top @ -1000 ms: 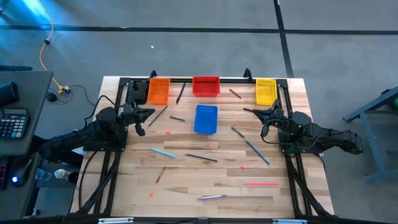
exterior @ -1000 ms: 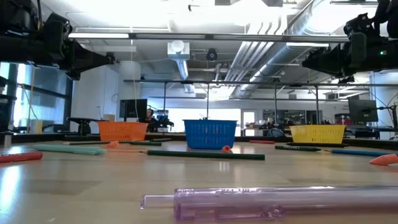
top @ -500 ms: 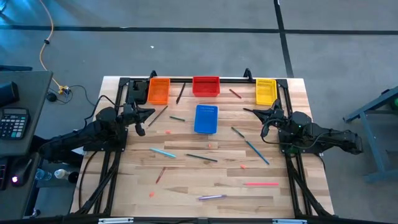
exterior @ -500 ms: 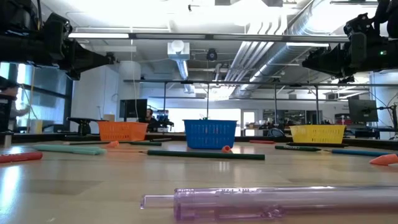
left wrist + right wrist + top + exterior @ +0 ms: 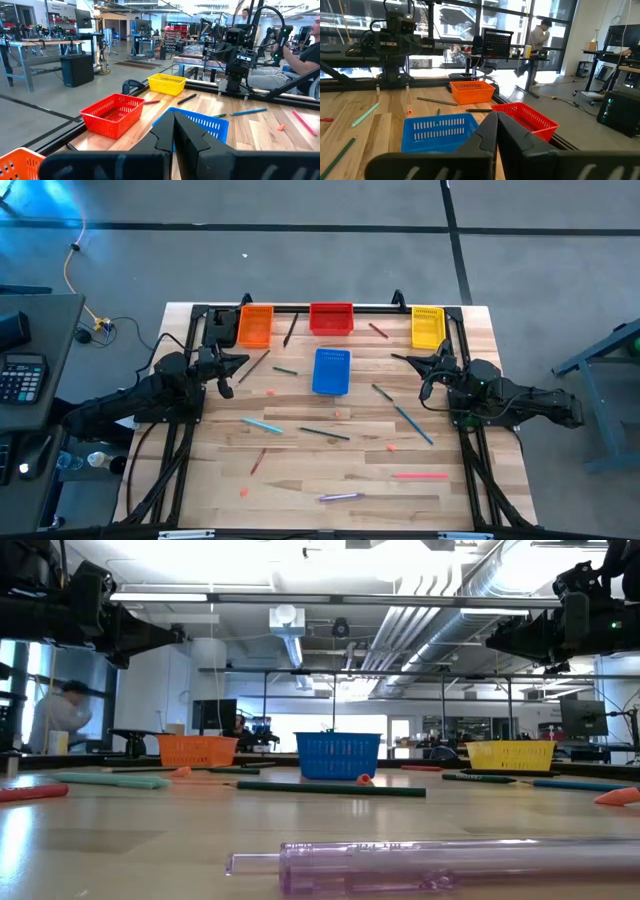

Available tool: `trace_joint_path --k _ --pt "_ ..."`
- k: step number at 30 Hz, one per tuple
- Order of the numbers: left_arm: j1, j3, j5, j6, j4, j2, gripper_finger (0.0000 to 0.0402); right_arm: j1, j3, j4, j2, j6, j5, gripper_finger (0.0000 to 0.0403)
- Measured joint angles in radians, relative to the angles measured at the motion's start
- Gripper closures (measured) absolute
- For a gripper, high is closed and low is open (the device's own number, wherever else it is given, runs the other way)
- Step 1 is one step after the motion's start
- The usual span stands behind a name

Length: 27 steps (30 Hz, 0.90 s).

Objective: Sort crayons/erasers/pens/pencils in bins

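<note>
Both grippers hang shut and level above the table and touch nothing. My left gripper point(image 5: 244, 360) point(image 5: 174, 125) is at the left side, near the orange bin point(image 5: 256, 325). My right gripper point(image 5: 396, 358) point(image 5: 497, 125) is at the right, near the yellow bin point(image 5: 427, 327). The red bin point(image 5: 331, 318) stands at the far edge, and the blue bin point(image 5: 331, 370) sits in front of it. Lying flat across the wood are pens in teal point(image 5: 261, 424), blue point(image 5: 412, 424), pink point(image 5: 419, 476) and purple point(image 5: 341, 497), dark pencils point(image 5: 324, 433), red crayons point(image 5: 377, 330) and small erasers point(image 5: 271, 391).
A black frame point(image 5: 300, 308) runs along the table's far edge and down both sides by the arm bases. The purple pen point(image 5: 420, 862) lies close to the near edge. A desk with a calculator point(image 5: 20, 378) stands left of the table. A person point(image 5: 62, 715) shows in the room behind.
Both arms and everything on the table have kept still. In the room behind the table, a person has come into the low view at its left side.
</note>
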Motion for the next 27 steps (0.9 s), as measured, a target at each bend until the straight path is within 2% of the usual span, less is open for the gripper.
trace_joint_path --k 22,27 --pt "0.0 0.0 -0.011 -0.002 0.042 0.0 0.0401 0.0 0.0 0.0 0.0 0.0 0.0 0.0401" --pt "0.0 0.0 -0.011 -0.06 0.05 0.0 0.0401 0.0 0.0 0.0 0.0 0.0 0.0 0.0401"
